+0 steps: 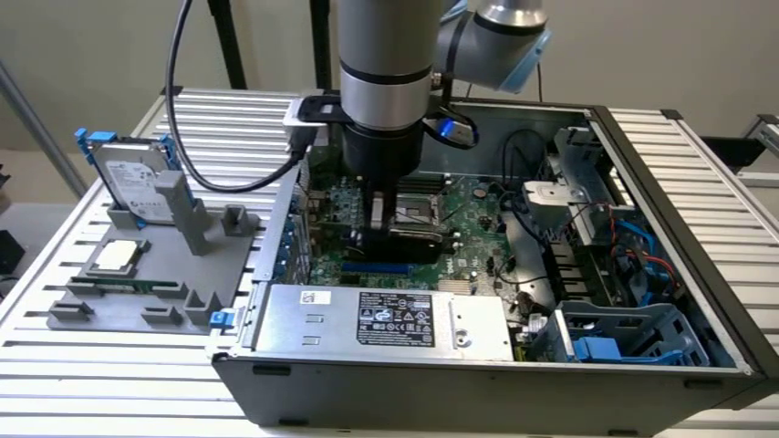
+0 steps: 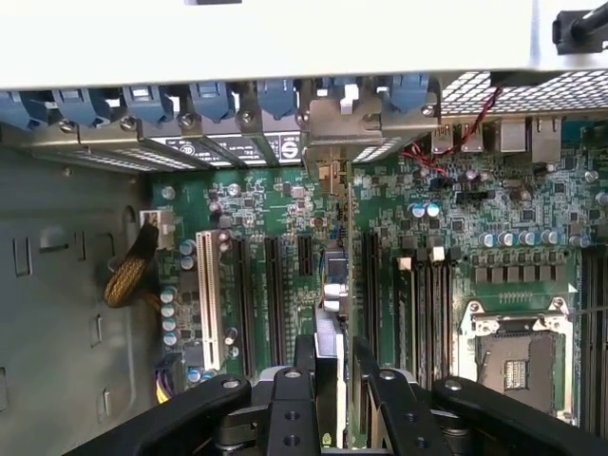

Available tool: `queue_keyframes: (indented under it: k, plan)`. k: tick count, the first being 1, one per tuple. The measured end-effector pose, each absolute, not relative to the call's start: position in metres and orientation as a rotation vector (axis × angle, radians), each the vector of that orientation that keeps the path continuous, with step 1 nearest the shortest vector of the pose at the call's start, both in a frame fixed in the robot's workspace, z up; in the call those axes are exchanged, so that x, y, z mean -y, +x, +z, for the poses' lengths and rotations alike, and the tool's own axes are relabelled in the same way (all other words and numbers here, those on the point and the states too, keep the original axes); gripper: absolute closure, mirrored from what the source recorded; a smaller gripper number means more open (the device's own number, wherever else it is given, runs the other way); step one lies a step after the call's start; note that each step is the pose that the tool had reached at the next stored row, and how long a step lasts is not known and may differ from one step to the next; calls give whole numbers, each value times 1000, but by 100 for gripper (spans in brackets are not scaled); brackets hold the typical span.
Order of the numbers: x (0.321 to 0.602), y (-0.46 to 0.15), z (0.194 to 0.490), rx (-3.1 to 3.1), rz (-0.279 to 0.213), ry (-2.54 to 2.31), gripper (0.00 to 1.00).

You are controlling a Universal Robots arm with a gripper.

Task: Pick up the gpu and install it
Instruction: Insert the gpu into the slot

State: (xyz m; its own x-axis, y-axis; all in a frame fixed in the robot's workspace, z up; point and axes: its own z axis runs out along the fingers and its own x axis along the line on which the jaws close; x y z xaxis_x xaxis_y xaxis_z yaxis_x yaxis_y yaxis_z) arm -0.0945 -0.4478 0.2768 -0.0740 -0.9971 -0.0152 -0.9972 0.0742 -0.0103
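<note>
My gripper point(image 1: 392, 228) reaches down into the open computer case point(image 1: 681, 301), over the green motherboard point(image 1: 469, 214). In the wrist view the gripper point(image 2: 334, 366) is shut on the gpu point(image 2: 332, 285), which stands on edge between the two black fingers point(image 2: 290, 399). The thin card runs along the expansion slots. Its silver end bracket point(image 2: 344, 119) meets the row of rear slot covers. From the exterior view the gpu point(image 1: 408, 245) is a dark card low over the board, just under the fingers. Whether its lower edge sits in a slot is hidden.
On the exterior view's left, a grey fixture point(image 1: 134, 301) holds the hard drive with blue rails point(image 1: 131, 182) and the square CPU chip point(image 1: 117, 256). Inside the case are the power supply point(image 1: 378, 319), a blue drive cage point(image 1: 627, 338), loose cables point(image 1: 535, 228) and the CPU socket point(image 2: 518, 356).
</note>
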Motion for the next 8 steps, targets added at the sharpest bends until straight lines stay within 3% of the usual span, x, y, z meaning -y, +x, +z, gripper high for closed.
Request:
queue_keyframes:
  k: [8]
  plan:
    - [446, -97, 273, -2289, 5, -2125, 100]
